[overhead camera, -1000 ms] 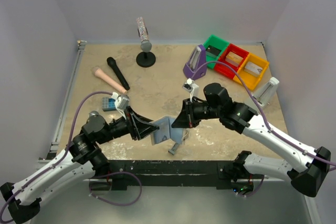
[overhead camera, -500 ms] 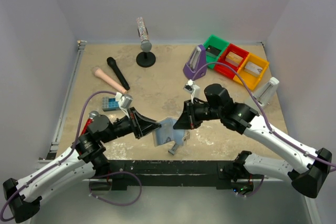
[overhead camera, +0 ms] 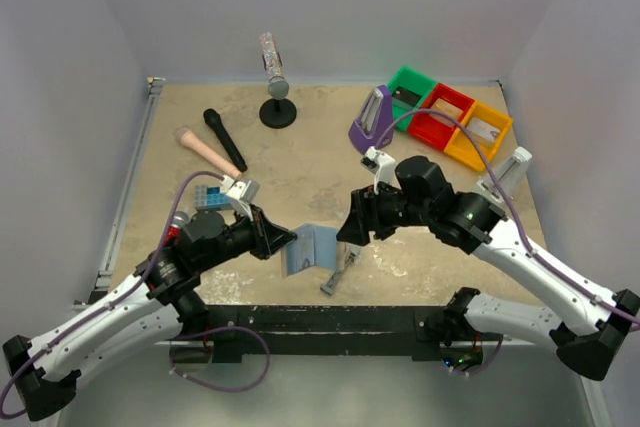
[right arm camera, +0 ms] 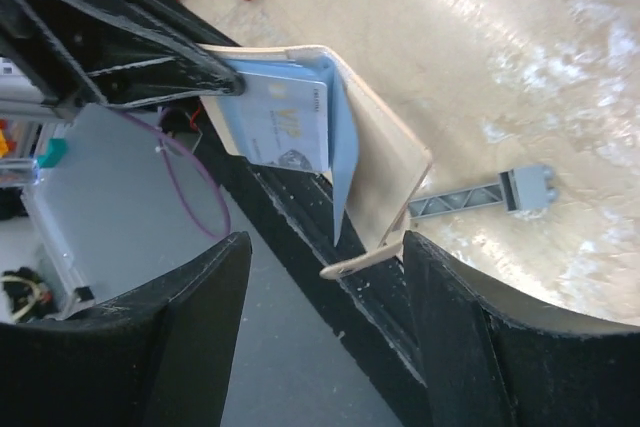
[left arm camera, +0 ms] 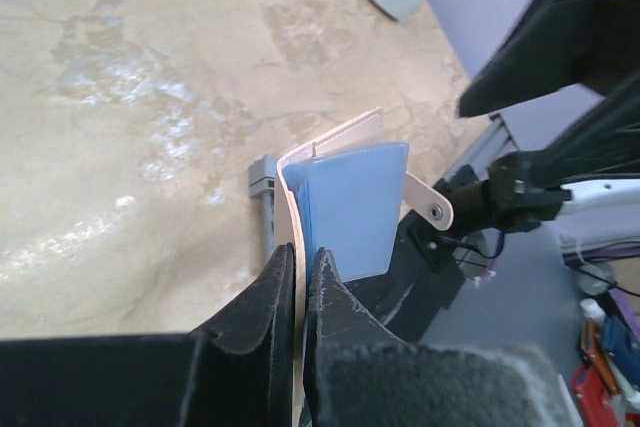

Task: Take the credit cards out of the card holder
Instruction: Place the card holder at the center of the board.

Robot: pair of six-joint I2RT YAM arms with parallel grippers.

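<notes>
The card holder (overhead camera: 312,249) hangs above the table's near edge, half folded, tan outside and pale blue inside. My left gripper (overhead camera: 285,240) is shut on its left half. In the left wrist view the closed fingers (left arm camera: 303,262) pinch the leaf's edge below the blue lining (left arm camera: 350,207). My right gripper (overhead camera: 350,232) stands open just right of the holder. In the right wrist view its fingers (right arm camera: 325,242) straddle the free tan flap (right arm camera: 385,182) without touching it. A silver-grey credit card (right arm camera: 285,127) with faint print sits in a blue pocket. No black card shows.
A narrow grey metal bar (overhead camera: 338,272) lies on the table under the holder. A blue studded brick (overhead camera: 208,197), a black microphone (overhead camera: 224,139) and a pink handle (overhead camera: 205,152) lie at left. A small stand (overhead camera: 277,107), a purple object (overhead camera: 372,119) and coloured bins (overhead camera: 447,117) are at the back.
My left gripper closed on the holder's left half. My right gripper then opened, let go of the right half and drew back slightly. The holder shifted a little left.
</notes>
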